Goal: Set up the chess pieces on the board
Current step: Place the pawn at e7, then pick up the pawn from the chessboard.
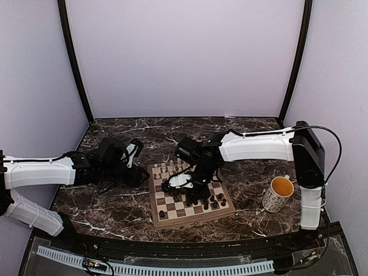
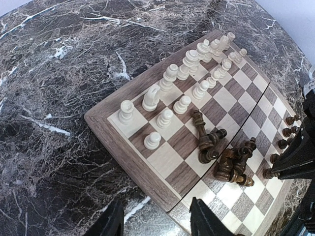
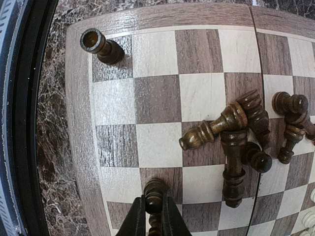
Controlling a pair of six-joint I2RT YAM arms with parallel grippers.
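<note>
1. The speckled mug (image 1: 279,194) stands on the dark marble table (image 1: 115,204), to the right of the board (image 1: 195,221) and apart from it. Its inside is yellow-orange; I cannot tell whether anything is in it.
2. The board lies flat at the middle of the table, between the two arms. The pale pieces (image 1: 167,169) stand upright in two rows at its far end. The dark ones are spread over its near half.
3. The right gripper (image 3: 153,219) reaches over the near part of the board. Its fingers are pressed together on one dark piece (image 3: 154,191), gripping it from both sides.
4. The left gripper (image 2: 155,216) hangs over the table just left of the board. Its fingers (image 2: 112,221) stand apart, with nothing between them and nothing touched.
5. The right wrist view shows that most dark men lie on their sides in a tangled heap (image 3: 241,137) towards the board's middle. It also shows a lone dark piece (image 3: 101,44) upright on a corner square at the near left.
6. The left wrist view alone shows the pale rows clearly, each man on its own square. It also shows a few small dark pawns (image 2: 285,132) upright towards the near right, beyond the heap.
7. Only the top view takes in the mug and both arms at once. From there the fallen pieces are too small to tell apart.
</note>
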